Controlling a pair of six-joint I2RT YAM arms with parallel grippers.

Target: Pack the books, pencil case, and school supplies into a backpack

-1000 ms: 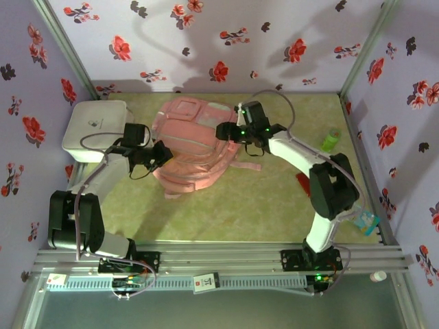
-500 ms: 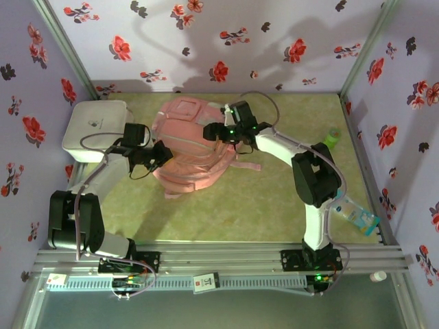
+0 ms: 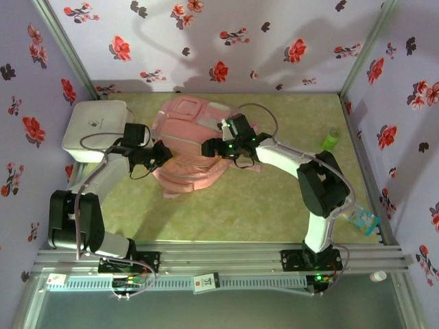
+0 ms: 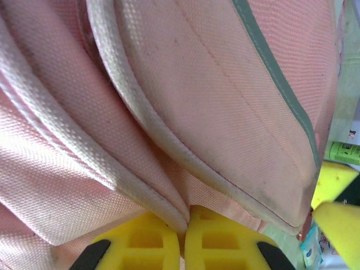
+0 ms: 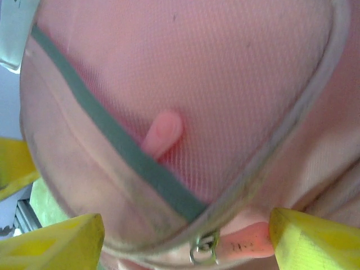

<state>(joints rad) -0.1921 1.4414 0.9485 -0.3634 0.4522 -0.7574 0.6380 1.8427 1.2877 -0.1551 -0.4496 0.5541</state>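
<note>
The backpack (image 3: 192, 140) lies flat on the bench (image 3: 274, 199), just beside the white box (image 3: 96, 127), pocket panels facing up. Its long axis runs from the far wall toward the arm bases, leaning slightly. The straps trail off the side away from the box. I can't tell for certain which end is the top.

The left pincer (image 4: 183, 225) is clenched on a thin fold of piped seam on the side of the bag nearest the box. The right pincer (image 5: 185, 239) hangs released, jaws wide, over the pocket on the far side from the box, with the zip pull (image 5: 247, 244) low between them.

My worry is that small pull. If the jaws close a touch off, I reckon they'll bunch fabric instead. A hard tug could also slide the seam out of the left grip, and the whole bag would drag away from the box.
</note>
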